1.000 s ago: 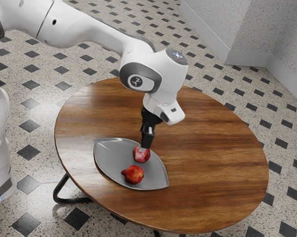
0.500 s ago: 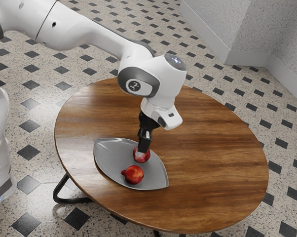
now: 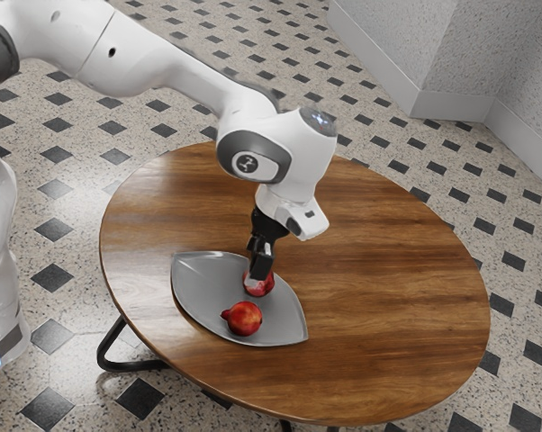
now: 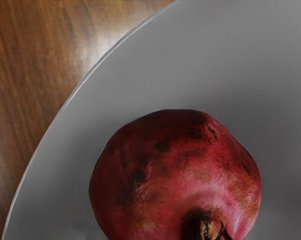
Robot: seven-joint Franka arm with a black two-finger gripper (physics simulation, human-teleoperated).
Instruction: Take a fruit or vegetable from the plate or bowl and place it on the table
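Note:
The black gripper (image 3: 259,268) is low over the plate in the exterior view, open, with its fingers at the upper part of one red pomegranate (image 3: 260,286) and partly hiding it. A second pomegranate (image 3: 245,319) lies on the grey leaf-shaped plate (image 3: 202,286), nearer the exterior view's lower edge and apart from the gripper. In the wrist view a large pomegranate (image 4: 175,170), its crown at the lower side, rests on the grey plate (image 4: 140,75) beneath my hand.
The round wooden table (image 3: 388,288) extends beyond the plate toward the exterior view's right. The plate's curved rim borders brown wood (image 4: 30,60) in the wrist view.
My gripper has moved slightly toward the exterior view's left and down, covering more of the farther pomegranate. Both fruits and the plate have stayed put.

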